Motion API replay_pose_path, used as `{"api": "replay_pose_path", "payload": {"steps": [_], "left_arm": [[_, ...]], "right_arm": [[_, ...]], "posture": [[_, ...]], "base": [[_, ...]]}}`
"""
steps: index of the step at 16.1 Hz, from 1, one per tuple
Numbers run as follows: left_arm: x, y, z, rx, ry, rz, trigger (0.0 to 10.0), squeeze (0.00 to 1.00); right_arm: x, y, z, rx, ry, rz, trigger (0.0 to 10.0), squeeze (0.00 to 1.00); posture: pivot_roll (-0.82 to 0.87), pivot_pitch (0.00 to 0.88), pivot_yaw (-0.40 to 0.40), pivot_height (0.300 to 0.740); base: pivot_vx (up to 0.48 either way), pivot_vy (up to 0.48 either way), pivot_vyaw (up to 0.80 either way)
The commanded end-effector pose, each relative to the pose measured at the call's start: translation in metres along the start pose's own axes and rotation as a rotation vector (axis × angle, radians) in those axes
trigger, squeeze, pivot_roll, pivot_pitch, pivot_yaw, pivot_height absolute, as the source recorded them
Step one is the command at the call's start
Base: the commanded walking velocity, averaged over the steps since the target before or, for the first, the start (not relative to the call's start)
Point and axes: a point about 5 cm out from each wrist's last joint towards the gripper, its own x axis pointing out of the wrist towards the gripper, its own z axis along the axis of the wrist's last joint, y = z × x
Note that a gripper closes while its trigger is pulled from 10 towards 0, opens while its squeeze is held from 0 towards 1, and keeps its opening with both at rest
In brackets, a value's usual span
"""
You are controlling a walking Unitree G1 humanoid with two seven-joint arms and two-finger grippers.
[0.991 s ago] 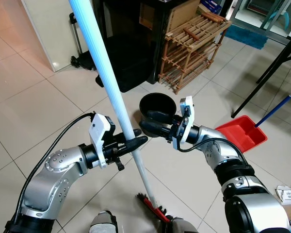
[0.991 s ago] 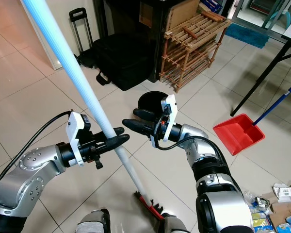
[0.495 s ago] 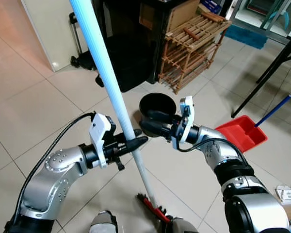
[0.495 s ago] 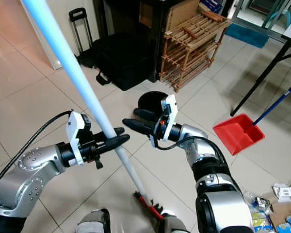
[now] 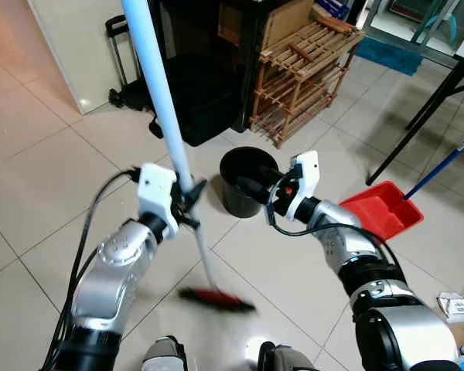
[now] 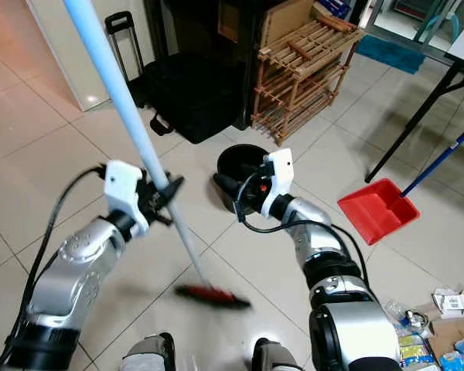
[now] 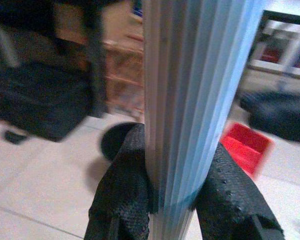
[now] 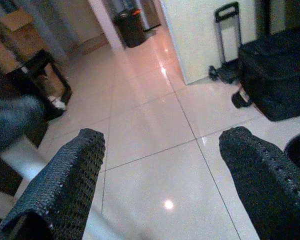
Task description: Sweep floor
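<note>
Your broom [image 5: 170,131] has swung: its red head [image 5: 215,298], a second ago by the robot's feet, now blurs over the tiled floor [image 5: 31,178] further out. The left gripper [image 5: 192,193] has turned and pinches the pale blue handle. Your right gripper [image 6: 226,185] is spread wide, empty, just beside the black bucket [image 5: 244,179].

Broom handle [image 5: 161,93]: pale blue
Broom head [image 5: 215,297]: red
Dustpan [image 5: 377,214]: red
Bucket [image 5: 243,179]: black
Floor [image 5: 39,170]: beige tiles
</note>
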Motion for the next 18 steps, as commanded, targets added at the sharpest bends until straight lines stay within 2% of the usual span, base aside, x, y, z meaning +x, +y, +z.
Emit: {"api": "replay_pose_path", "payload": {"steps": [1, 2, 5, 8, 11, 14, 16, 18], "left_arm": [[0.003, 0.004, 0.009, 0.012, -0.058, 0.061, 10.0, 0.0], [0.007, 0.008, 0.01, 0.042, -0.072, 0.135, 10.0, 0.0], [0.012, 0.014, 0.008, 0.031, -0.091, 0.262, 10.0, 0.0], [0.014, 0.013, 0.008, 0.032, -0.101, 0.243, 10.0, 0.0], [0.013, 0.012, 0.011, 0.013, -0.131, 0.179, 10.0, 0.0], [0.01, 0.022, 0.022, 0.079, -0.18, 0.247, 10.0, 0.0], [0.01, 0.03, 0.034, 0.082, -0.227, 0.329, 10.0, 0.0], [0.014, 0.032, 0.042, 0.062, -0.259, 0.369, 10.0, 0.0]], "right_arm": [[0.0, -0.003, 0.002, -0.019, -0.011, -0.042, 10.0, 0.0], [0.0, -0.005, 0.001, -0.034, -0.007, -0.078, 10.0, 0.0], [0.0, -0.008, 0.0, -0.014, -0.024, -0.137, 10.0, 0.0], [0.0, -0.008, -0.001, -0.011, -0.02, -0.145, 10.0, 0.0], [0.001, -0.004, -0.006, -0.008, -0.003, -0.108, 10.0, 0.0], [-0.002, -0.006, -0.007, -0.032, 0.012, -0.111, 10.0, 0.0], [-0.003, -0.006, -0.007, -0.041, 0.013, -0.123, 10.0, 0.0], [-0.001, -0.001, -0.009, -0.049, 0.011, -0.09, 10.0, 0.0]], "posture": [[0.07, 0.153, -0.028, 0.74], [0.07, 0.153, -0.028, 0.74], [0.07, 0.152, -0.024, 0.74], [0.07, 0.15, -0.023, 0.74], [0.07, 0.15, -0.023, 0.74], [0.07, 0.151, -0.023, 0.74], [0.07, 0.148, -0.024, 0.74], [0.07, 0.142, -0.023, 0.74]], "base": [[0.0, 0.0, 0.0], [0.0, 0.0, 0.0], [0.0, 0.0, 0.0], [0.0, 0.0, 0.0], [0.0, 0.0, 0.0], [0.0, 0.0, 0.0], [0.0, 0.0, 0.0], [0.0, 0.0, 0.0]]}}
